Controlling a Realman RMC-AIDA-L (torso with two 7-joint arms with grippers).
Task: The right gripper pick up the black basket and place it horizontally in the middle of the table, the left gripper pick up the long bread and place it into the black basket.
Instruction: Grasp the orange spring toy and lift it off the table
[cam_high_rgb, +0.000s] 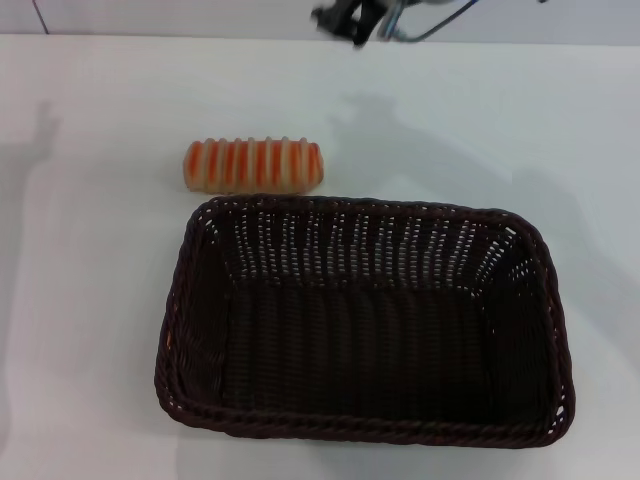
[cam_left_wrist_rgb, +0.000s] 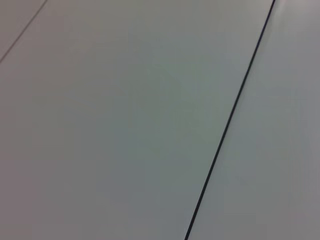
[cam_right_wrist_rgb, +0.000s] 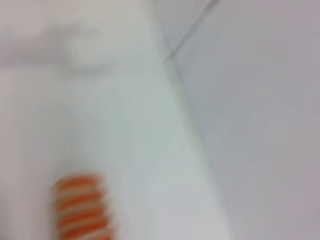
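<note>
The black basket (cam_high_rgb: 365, 320) is a large dark woven basket. It stands lengthwise across the white table (cam_high_rgb: 90, 260), empty, in the near middle of the head view. The long bread (cam_high_rgb: 254, 165), cream with orange stripes, lies on the table just behind the basket's far left corner, apart from it. It also shows in the right wrist view (cam_right_wrist_rgb: 82, 210), blurred. The right gripper (cam_high_rgb: 350, 20) is raised at the far edge of the table, behind the basket and to the right of the bread. The left gripper is out of view.
The table's far edge meets a pale wall (cam_high_rgb: 200, 15) at the top of the head view. The left wrist view holds only a pale flat surface with a thin dark seam (cam_left_wrist_rgb: 230, 120).
</note>
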